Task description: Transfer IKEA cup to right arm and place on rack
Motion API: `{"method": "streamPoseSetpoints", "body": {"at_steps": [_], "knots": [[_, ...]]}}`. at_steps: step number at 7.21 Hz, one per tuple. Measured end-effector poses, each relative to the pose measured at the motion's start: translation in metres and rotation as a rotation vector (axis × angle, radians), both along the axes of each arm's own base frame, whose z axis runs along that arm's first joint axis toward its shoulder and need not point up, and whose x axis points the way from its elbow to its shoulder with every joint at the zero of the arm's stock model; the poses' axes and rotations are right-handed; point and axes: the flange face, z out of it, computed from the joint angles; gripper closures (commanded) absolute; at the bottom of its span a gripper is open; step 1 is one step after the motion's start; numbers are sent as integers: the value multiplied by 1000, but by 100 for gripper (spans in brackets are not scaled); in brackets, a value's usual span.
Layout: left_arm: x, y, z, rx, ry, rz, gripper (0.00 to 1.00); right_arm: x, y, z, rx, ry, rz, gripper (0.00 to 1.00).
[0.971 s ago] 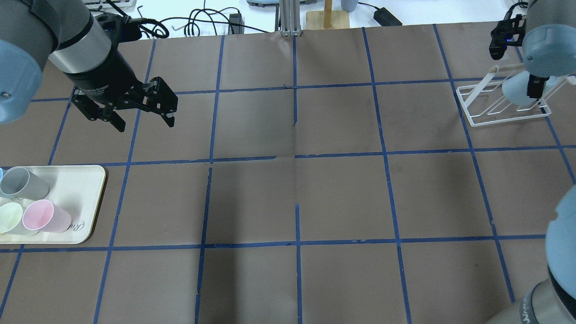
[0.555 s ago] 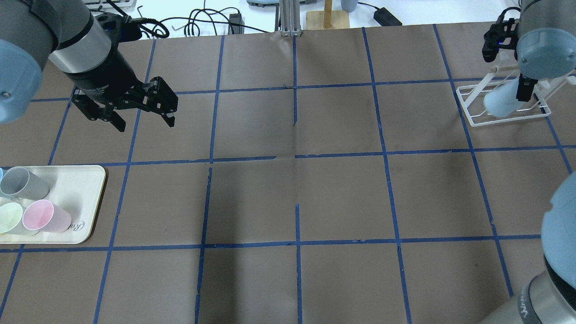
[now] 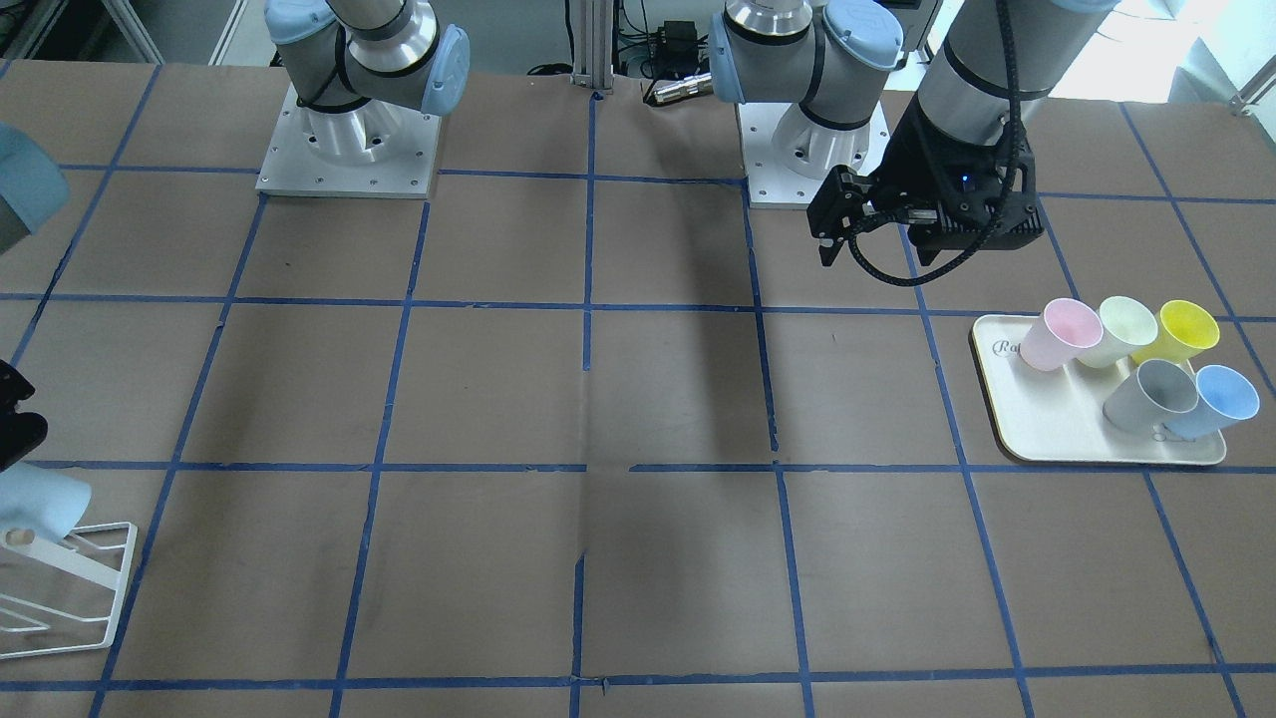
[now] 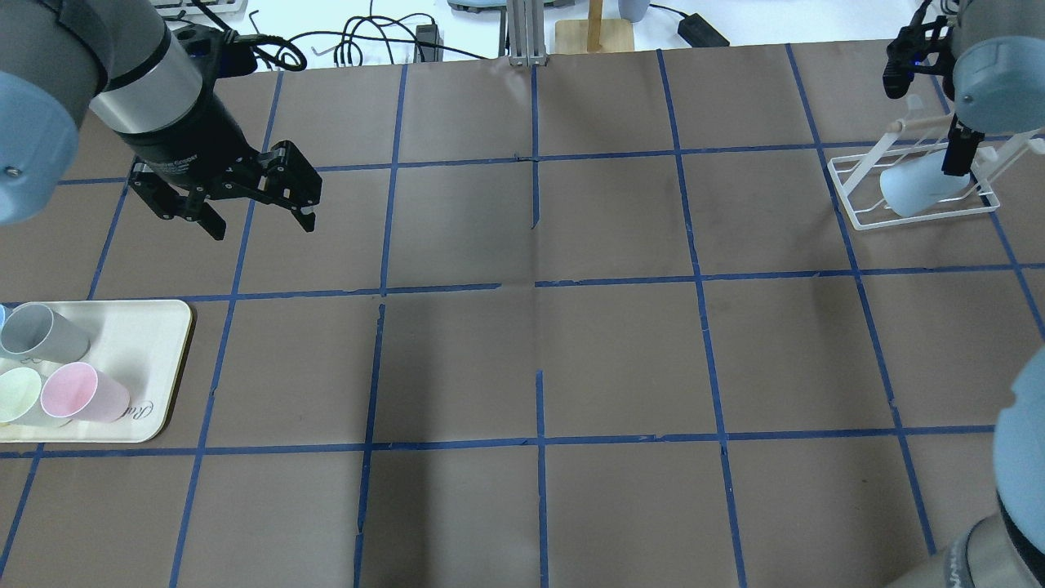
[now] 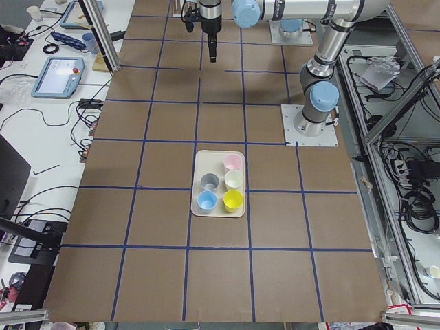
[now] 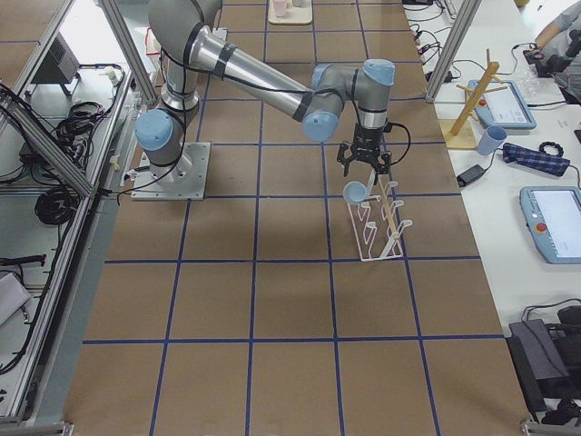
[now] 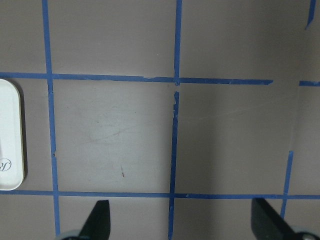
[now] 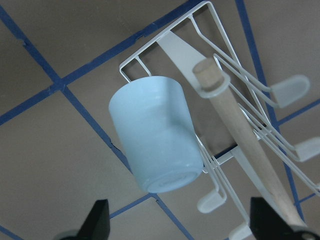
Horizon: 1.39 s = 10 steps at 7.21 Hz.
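The IKEA cup (image 8: 157,135), pale sky-blue, hangs mouth-down and tilted on a peg of the white wire rack (image 8: 150,50). It also shows in the overhead view (image 4: 913,189) on the rack (image 4: 857,214) at the far right, and in the right view (image 6: 356,192). My right gripper (image 8: 180,212) is open just off the cup's base, with its fingers spread wider than the cup and clear of it. My left gripper (image 4: 263,225) is open and empty, hovering over the table's left part.
A cream tray (image 3: 1047,439) at the robot's left holds pink (image 3: 1065,334), pale green (image 3: 1121,329), yellow (image 3: 1186,329), grey (image 3: 1151,394) and a second blue cup (image 3: 1221,399). The rack has a wooden rod (image 8: 240,145). Blue tape lines grid the brown table.
The cup moved left and down onto the rack with the right gripper. The gripper has since drawn slightly back from it. The left arm has not moved.
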Motion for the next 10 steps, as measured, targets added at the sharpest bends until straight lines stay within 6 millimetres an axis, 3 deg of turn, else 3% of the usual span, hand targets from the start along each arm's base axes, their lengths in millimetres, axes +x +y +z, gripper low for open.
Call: {"method": "streamPoseSetpoints", "body": {"at_steps": [2, 3, 6, 7, 8, 10], "knots": [[-1, -1, -1, 2, 4, 7, 0, 33, 35, 55, -95, -124, -112, 0], [-1, -1, -1, 2, 8, 6, 0, 68, 56, 68, -109, -178, -222, 0], [-2, 0, -1, 2, 9, 0, 0, 210, 123, 69, -175, -242, -485, 0], [-1, 0, 0, 2, 7, -1, 0, 240, 144, 66, -201, -263, -558, 0], [-1, 1, 0, 2, 5, -1, 0, 258, 154, 62, -227, -305, -649, 0], [-1, 2, 1, 5, 1, -1, 0, 261, 149, 75, -270, -367, -783, 0]]}}
